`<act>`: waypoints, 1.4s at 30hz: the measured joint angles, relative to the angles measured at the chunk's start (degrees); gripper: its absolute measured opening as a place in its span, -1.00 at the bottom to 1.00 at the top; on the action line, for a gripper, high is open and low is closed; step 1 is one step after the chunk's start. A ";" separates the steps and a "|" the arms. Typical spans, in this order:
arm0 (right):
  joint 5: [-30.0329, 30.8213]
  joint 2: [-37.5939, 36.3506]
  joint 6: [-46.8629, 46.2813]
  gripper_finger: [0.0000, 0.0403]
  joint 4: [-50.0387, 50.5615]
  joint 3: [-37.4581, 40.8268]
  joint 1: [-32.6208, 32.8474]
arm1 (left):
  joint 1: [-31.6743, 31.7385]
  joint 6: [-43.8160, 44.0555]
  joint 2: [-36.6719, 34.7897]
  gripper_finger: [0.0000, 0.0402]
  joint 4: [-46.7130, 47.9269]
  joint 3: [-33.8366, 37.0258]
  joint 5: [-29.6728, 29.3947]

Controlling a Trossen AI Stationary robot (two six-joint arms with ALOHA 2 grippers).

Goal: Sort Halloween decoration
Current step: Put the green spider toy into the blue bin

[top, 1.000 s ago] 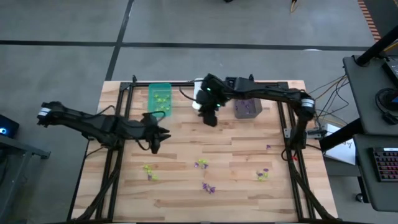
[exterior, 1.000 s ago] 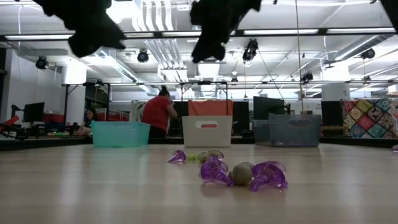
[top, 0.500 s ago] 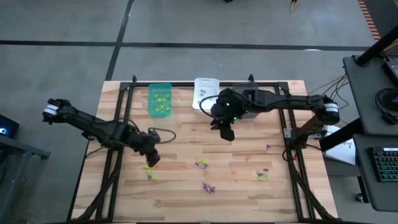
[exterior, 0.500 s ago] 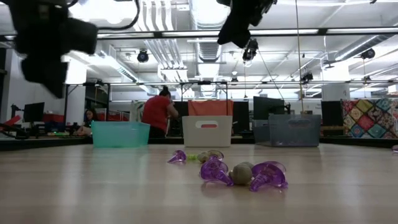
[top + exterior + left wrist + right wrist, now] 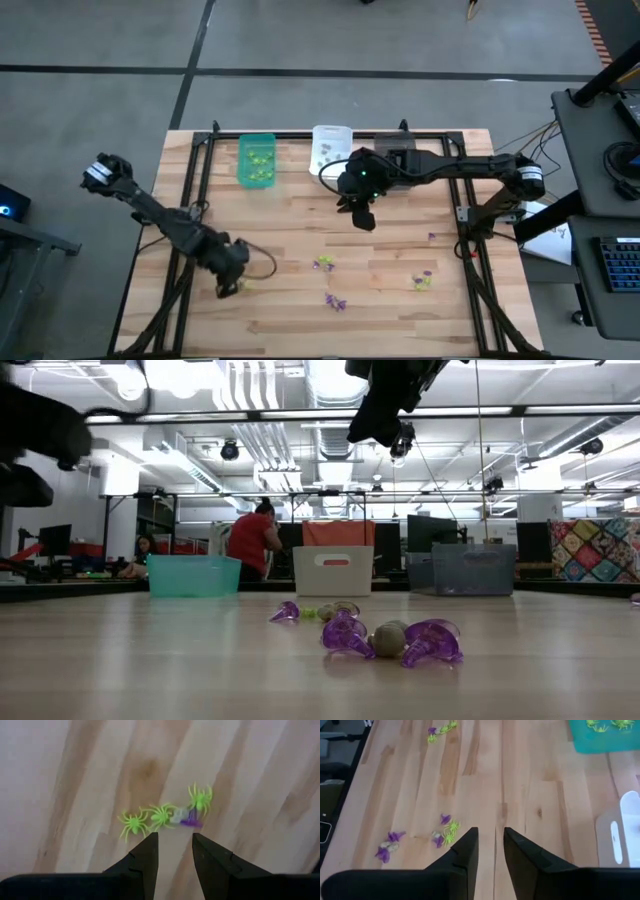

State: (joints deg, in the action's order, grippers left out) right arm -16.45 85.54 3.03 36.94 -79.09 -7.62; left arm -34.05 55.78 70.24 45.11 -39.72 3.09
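**Left gripper low over a spider cluster, right gripper raised at mid-table**

Near the table's front left, the left gripper (image 5: 228, 287) hangs low over a small cluster of Halloween trinkets. Its wrist camera shows three yellow-green spiders (image 5: 161, 815) lying side by side with a purple piece (image 5: 190, 823) and what may be a greyish one between them, just ahead of the fingers. The jaws stand a little apart with nothing between them.

The right gripper (image 5: 364, 217) sits high above the middle of the wooden table (image 5: 290, 215), its jaws also slightly parted and empty.

More trinkets lie scattered along the front of the table: a mixed purple and yellow-green group (image 5: 323, 264) at the centre, a purple group (image 5: 335, 301) nearer the front edge, and another mixed group (image 5: 422, 281) to the right. At the back edge, the green bin (image 5: 256, 161) already holds yellow-green spiders, the white bin (image 5: 329, 148) stands beside it, and the dark grey bin is mostly hidden under the right arm.
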 joint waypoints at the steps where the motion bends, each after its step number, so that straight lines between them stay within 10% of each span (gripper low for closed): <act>1: 0.00 0.00 0.00 -0.58 0.01 0.00 0.02 | -1.72 -0.74 0.39 -0.49 -0.01 0.00 -1.45; 16: 0.00 0.00 -0.02 -0.57 -0.05 0.00 0.40 | -18.03 7.54 1.02 -0.49 3.01 0.03 -24.57; 42: -0.02 0.02 -0.44 -0.59 -3.20 2.88 1.51 | -20.31 10.74 0.94 -0.34 -6.08 11.01 -23.53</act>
State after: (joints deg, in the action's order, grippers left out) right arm -16.47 85.56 2.58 33.74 -76.21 -6.11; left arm -54.36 66.52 71.18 39.03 -28.72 -20.44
